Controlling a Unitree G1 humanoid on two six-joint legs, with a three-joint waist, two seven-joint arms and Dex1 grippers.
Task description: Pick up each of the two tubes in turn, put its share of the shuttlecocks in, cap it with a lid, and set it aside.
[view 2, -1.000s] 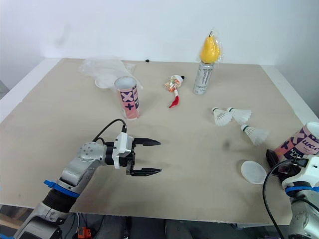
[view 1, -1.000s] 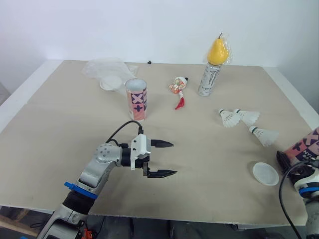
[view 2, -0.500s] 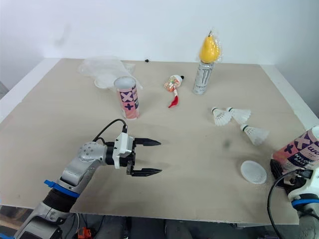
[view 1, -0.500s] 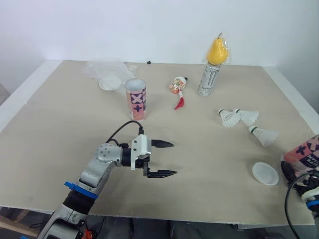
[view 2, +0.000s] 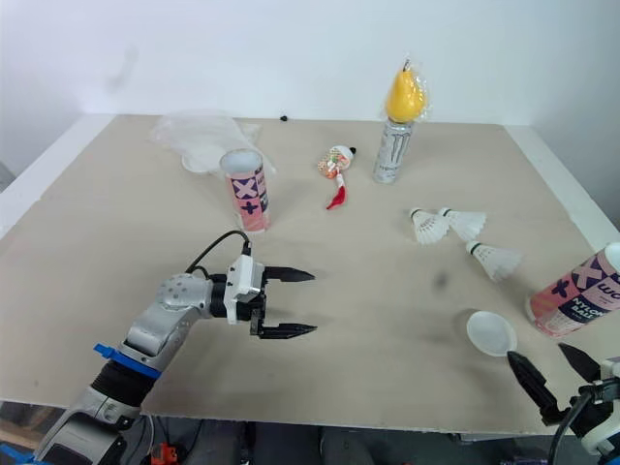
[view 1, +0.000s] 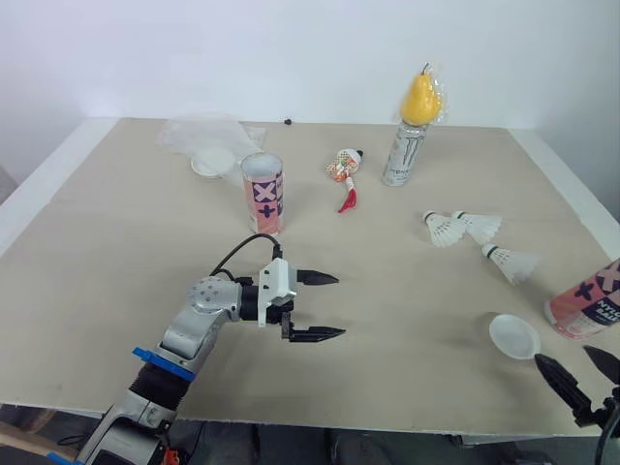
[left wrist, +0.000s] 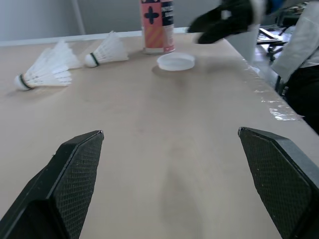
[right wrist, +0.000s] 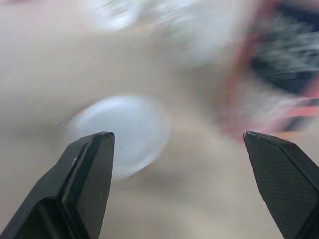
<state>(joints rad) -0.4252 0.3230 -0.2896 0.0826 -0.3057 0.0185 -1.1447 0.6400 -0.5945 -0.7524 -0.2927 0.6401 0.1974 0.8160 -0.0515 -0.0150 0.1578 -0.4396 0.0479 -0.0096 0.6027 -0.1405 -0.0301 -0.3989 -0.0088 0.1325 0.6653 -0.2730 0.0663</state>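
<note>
Two upright: left tube (view 1: pixel 263 194), right tube (view 1: pixel 585 312)

Matt beige tabletop (view 1: pixel 107 252), smooth glossy white plastic lid (view 1: pixel 514 335), shiny metal can (view 1: pixel 403 155).

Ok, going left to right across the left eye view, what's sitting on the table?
Far white lid → open tube → red-tasselled ornament → drink can → three shuttlecocks → near lid → second tube.

The right gripper (view 2: pixel 538 353) has let go of the tube (view 2: pixel 577 299), left it standing, and drawn back, fingers apart.
</note>
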